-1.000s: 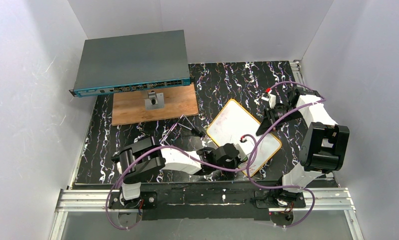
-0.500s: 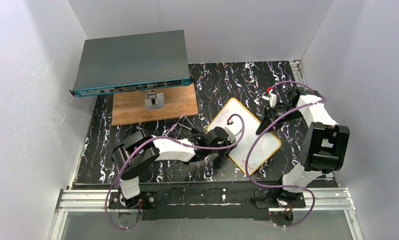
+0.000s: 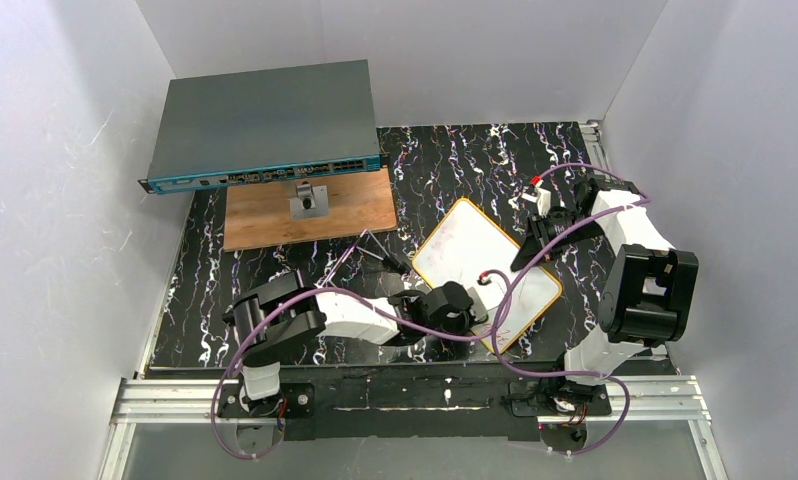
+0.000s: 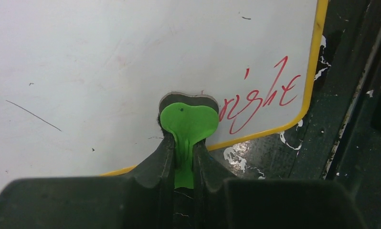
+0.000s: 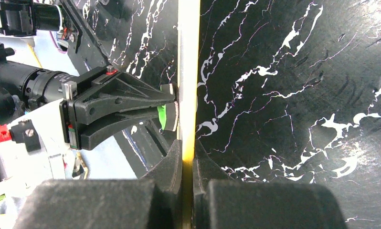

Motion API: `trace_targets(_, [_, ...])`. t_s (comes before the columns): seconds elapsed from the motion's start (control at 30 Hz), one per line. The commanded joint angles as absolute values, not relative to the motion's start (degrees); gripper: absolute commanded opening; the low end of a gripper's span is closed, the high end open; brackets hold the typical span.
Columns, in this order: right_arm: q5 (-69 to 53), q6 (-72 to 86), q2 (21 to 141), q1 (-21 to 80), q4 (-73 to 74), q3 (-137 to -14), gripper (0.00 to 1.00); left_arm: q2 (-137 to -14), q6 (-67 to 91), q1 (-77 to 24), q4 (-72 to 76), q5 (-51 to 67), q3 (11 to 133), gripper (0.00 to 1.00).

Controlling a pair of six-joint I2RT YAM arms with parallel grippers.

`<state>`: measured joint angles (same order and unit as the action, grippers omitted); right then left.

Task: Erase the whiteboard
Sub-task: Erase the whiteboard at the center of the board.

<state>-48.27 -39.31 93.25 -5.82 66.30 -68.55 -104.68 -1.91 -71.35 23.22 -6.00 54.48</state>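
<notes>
Right fingers [image 5: 173, 164] pinch the whiteboard [image 5: 188, 71] rim to steady it; left fingers [image 4: 161, 160] clamp the green eraser [image 4: 188, 119] onto it beside red writing [image 4: 260, 98].

White-and-black arms [image 3: 350, 318]; purple cables [image 3: 575, 166]; perhaps red tag [image 3: 538, 181].

Top view: bright, even, diffuse light; walls [image 3: 65, 200] near white, with only faint shadows. Left wrist: whiteboard [image 4: 107, 71] sharp, foreground at 6 o'clock dark and soft. Right wrist: washed-out glare at 9 o'clock, and the whiteboard's rim is perhaps overexposed at 12.
</notes>
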Motion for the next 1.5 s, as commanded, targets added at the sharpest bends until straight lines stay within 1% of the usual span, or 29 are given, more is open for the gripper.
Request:
trace_targets(0.0, [-50.96,-44.08,91.24,-5.02,64.65,-68.29,0.01,-105.10,4.31,-68.08,20.99,-10.86,55.44,0.00])
trace_targets(0.13, [-50.91,-43.95,91.23,-5.08,64.50,-68.21,0.01,-102.60,15.71,-60.05,24.18,-6.14,51.94,0.00])
trace_targets(0.2, [-50.82,-43.56,91.12,-5.02,64.23,-68.36,0.01,-101.64,14.83,-59.26,24.77,-5.36,51.46,0.00])
trace_targets(0.33, [-50.28,-42.03,92.07,-5.07,64.17,-71.52,0.01,-101.36,12.00,-59.47,25.27,-1.78,51.99,0.00])
trace_targets(0.5, [-49.34,-40.77,96.28,-5.10,65.90,-76.88,0.01,-102.01,5.56,-61.59,28.52,2.33,52.38,0.00])
trace_targets(0.63, [-48.65,-38.74,98.97,-5.10,66.04,-80.61,0.01,-104.80,3.05,-63.10,27.47,3.69,55.66,0.00])
trace_targets(0.83, [-48.23,-36.68,99.63,-5.10,64.10,-80.57,0.01,-109.71,3.69,-64.97,26.82,5.16,60.55,0.00])
trace_targets(0.93, [-48.79,-36.66,99.43,-5.10,63.81,-80.29,0.01,-111.88,4.06,-65.63,25.94,4.60,62.38,0.00])
trace_targets(1.07, [-49.40,-36.77,98.74,-5.10,63.40,-79.41,0.01,-113.01,5.68,-65.01,22.78,-2.26,64.10,0.00])
trace_targets(1.27, [-49.66,-36.62,97.83,-5.10,62.92,-78.68,0.01,-111.66,11.83,-59.13,17.77,-7.83,64.49,0.00])
trace_targets(1.4, [-49.42,-36.33,97.69,-5.10,62.54,-78.32,0.01,-111.14,12.24,-57.66,15.53,-7.79,65.68,0.00])
trace_targets(1.47, [-49.28,-36.10,97.64,-5.10,62.34,-78.30,0.01,-110.95,11.85,-57.66,16.26,-5.75,65.75,0.00])
